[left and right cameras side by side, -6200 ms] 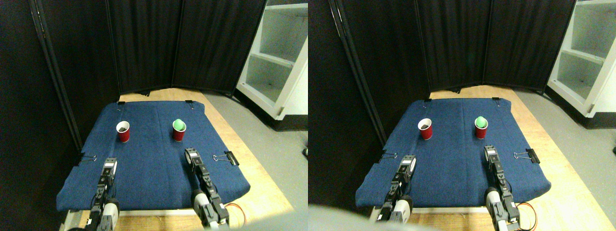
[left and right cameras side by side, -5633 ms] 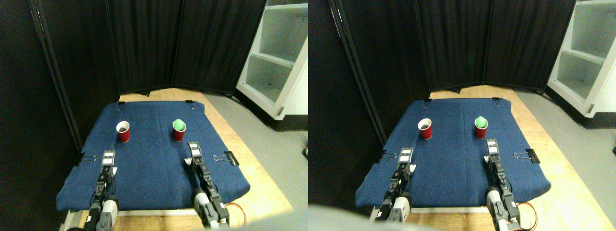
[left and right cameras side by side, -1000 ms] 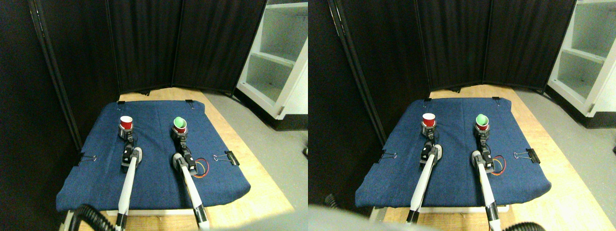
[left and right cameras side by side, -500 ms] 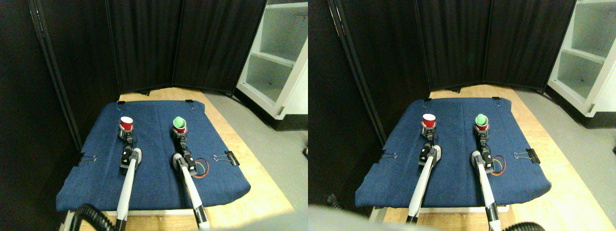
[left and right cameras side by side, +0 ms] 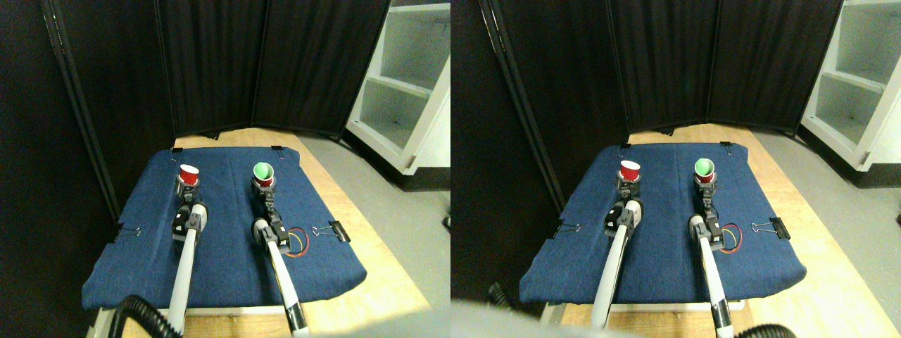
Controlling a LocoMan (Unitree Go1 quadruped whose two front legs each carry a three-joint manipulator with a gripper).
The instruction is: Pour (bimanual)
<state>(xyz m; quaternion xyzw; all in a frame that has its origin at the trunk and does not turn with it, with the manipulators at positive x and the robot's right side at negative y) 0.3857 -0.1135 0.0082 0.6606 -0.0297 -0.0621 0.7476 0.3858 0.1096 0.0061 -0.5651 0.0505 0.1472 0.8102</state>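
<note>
the left red cup (left and right cameras side by side: pixel 188 173) sits gripped at the tip of the left gripper (left and right cameras side by side: pixel 187 189), and the right red cup (left and right cameras side by side: pixel 263 174), with a green ball (or green inside) at its mouth, is clasped just above the right gripper (left and right cameras side by side: pixel 265 190). both pale arms stretch forward over the blue cloth (left and right cameras side by side: pixel 225 246).

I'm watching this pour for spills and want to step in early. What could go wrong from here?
Each hand seems to grip its cup low, near the base: the left hand under the red cup, the right hand under the green-lined cup. A cup could tip or slip as it tilts. The cups are apart, so a misaligned pour would land on the blue cloth.
</note>
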